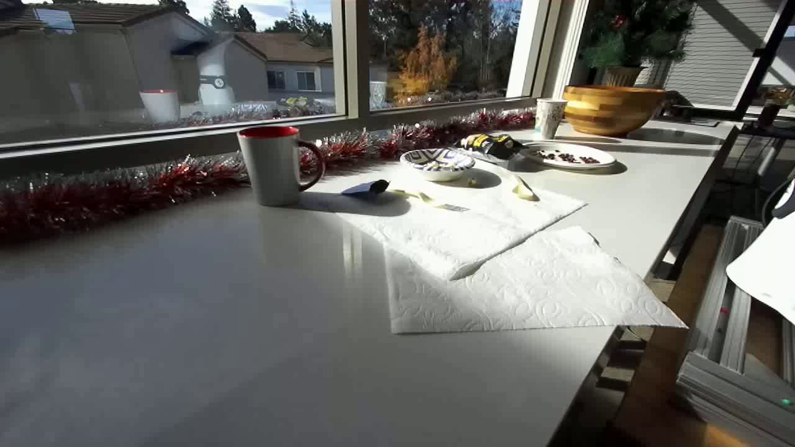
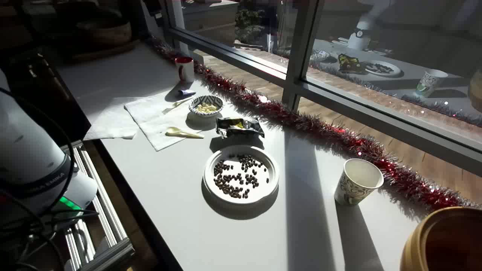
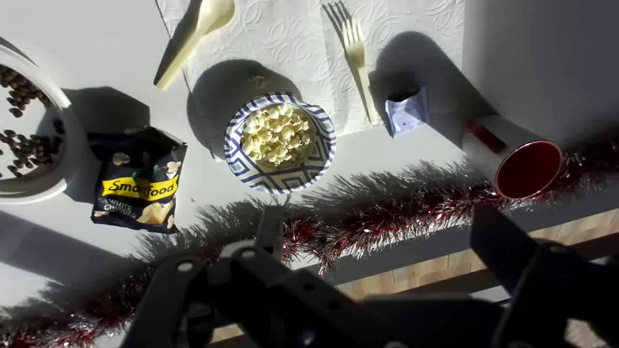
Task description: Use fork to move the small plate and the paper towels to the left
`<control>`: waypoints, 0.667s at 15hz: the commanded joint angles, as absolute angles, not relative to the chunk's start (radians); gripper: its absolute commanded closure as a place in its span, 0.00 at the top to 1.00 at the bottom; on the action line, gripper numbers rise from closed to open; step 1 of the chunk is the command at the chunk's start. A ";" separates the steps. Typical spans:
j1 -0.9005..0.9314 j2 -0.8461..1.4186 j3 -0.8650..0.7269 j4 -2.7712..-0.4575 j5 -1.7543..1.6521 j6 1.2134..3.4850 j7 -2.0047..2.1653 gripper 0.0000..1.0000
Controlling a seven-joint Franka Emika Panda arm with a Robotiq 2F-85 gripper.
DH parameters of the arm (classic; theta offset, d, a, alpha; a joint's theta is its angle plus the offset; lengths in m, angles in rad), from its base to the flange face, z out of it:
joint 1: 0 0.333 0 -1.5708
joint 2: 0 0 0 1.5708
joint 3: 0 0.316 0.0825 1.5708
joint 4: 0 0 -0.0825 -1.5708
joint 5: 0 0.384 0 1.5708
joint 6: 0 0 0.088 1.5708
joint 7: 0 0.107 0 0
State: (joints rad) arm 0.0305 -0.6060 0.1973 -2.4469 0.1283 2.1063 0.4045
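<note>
The tool (image 3: pixel 377 212) stood with jaws wide apart. Fork (image 3: pixel 359 65) lay on the paper towels (image 3: pixel 309 55); small plate (image 3: pixel 321 164), bearing popcorn (image 3: pixel 276 134), straddled their edge on the table (image 1: pixel 261 310).

Two paper towels (image 1: pixel 497 273), one small plate (image 3: pixel 285 178), one fork (image 3: pixel 359 63), one spoon (image 3: pixel 196 36).

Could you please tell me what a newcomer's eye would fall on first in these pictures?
Probably the glittering red-and-silver tinsel running along the foot of the window. Next, perhaps, the white plate scattered with dark beans on the sunlit counter. In the wrist view, the boldly patterned small plate of popcorn stands out, at the edge of a paper towel.
</note>
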 commanded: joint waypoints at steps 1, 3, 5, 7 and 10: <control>0.034 -0.605 0.194 -2.445 0.126 2.105 0.406 1.00; 0.034 -0.605 0.194 -2.445 0.126 2.105 0.406 1.00; 0.034 -0.605 0.194 -2.445 0.126 2.105 0.406 1.00; 0.034 -0.605 0.194 -2.445 0.126 2.105 0.406 1.00; 0.025 -0.482 0.190 -2.370 0.133 2.026 0.412 1.00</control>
